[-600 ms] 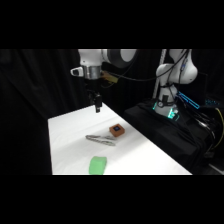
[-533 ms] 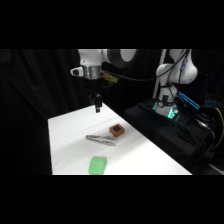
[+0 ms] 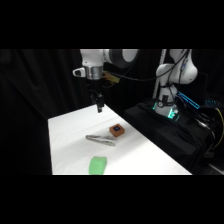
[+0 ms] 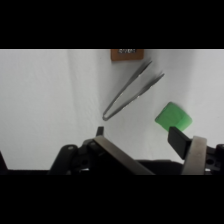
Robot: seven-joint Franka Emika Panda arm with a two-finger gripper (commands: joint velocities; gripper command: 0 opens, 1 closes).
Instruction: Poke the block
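The block (image 3: pixel 116 130) is small and reddish-brown with a dark patch on top, and sits on the white table (image 3: pixel 65 145) right of centre. In the wrist view only the block's (image 4: pixel 127 54) lower edge shows at the top of the picture. My gripper (image 3: pixel 100 107) hangs above the table's far edge, well up and to the left of the block, touching nothing. In the wrist view the gripper (image 4: pixel 139 134) has its two black fingertips apart, with only bare table between them.
Metal tongs (image 3: pixel 101 140) (image 4: pixel 131 90) lie just left of the block, pointing toward it. A thick green piece (image 3: pixel 98 165) (image 4: pixel 173 117) lies near the table's front edge. Dark equipment with a teal light (image 3: pixel 167 111) stands beside the table at right.
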